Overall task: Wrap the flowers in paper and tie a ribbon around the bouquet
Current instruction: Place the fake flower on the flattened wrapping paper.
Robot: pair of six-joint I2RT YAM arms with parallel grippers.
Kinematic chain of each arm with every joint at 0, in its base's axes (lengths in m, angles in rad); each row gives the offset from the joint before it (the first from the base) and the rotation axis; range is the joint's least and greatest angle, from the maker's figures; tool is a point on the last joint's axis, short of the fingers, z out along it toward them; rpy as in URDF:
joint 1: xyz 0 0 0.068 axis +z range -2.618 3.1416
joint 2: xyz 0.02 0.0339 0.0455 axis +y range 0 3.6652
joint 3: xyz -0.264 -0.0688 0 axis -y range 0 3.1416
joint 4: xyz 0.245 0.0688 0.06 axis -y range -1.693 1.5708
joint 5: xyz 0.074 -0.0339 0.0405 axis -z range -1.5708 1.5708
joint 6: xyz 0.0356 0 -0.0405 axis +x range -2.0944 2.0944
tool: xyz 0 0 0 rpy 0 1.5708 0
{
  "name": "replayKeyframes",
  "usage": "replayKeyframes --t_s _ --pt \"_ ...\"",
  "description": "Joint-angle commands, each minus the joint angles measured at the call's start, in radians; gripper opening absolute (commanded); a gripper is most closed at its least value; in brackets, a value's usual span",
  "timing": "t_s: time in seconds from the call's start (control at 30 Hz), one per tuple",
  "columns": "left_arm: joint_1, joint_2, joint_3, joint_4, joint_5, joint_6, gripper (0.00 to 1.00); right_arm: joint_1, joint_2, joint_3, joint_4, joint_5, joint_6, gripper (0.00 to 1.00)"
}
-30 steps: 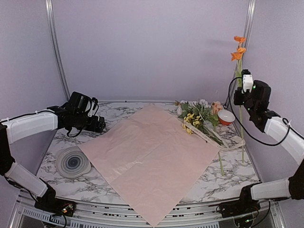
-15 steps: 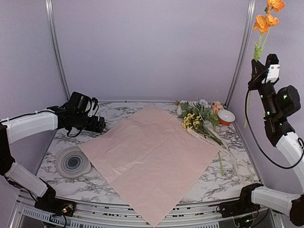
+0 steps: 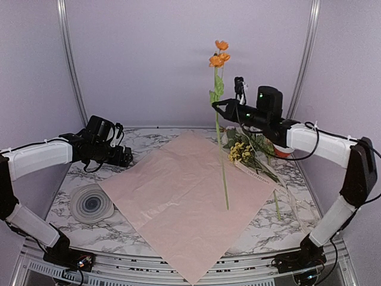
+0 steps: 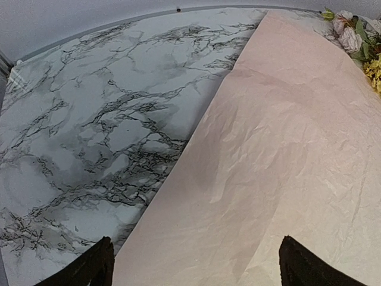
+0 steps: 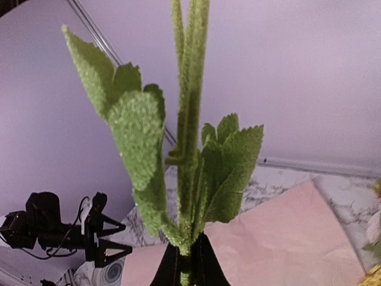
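Observation:
My right gripper [image 3: 216,106] is shut on the stem of one orange flower [image 3: 218,57], held upright over the pink paper [image 3: 184,196]. The stem's lower end hangs down to about the paper's right half. In the right wrist view the green stem and leaves [image 5: 190,149] rise straight out of the shut gripper [image 5: 189,262]. The other flowers [image 3: 247,149] lie at the paper's far right corner, with the cream ribbon [image 3: 257,173] beside them. My left gripper [image 3: 127,156] hovers open over the paper's left edge [image 4: 286,167], nothing between its fingers [image 4: 98,265].
A round grey ringed disc [image 3: 91,204] lies front left on the marble table [image 3: 149,140]. A small red-and-white bowl [image 3: 281,152] sits at the back right, partly behind my right arm. Lilac walls and metal posts enclose the table.
The right arm has swung from high at the right side to over the paper, carrying the orange flower along. The left arm has not moved.

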Motion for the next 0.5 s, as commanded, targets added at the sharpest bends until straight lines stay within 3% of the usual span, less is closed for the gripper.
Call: replayKeyframes --t_s 0.0,0.17,0.47 --pt "0.002 0.006 -0.006 0.012 0.031 -0.004 0.97 0.114 0.188 0.15 -0.188 -0.095 0.145 0.0" --pt "0.001 0.006 -0.006 0.012 0.057 -0.012 0.97 0.196 0.366 0.175 -0.111 -0.076 0.259 0.0" --pt "-0.001 0.011 -0.006 0.012 0.067 -0.019 0.97 0.2 0.662 0.348 -0.135 -0.008 0.308 0.0"
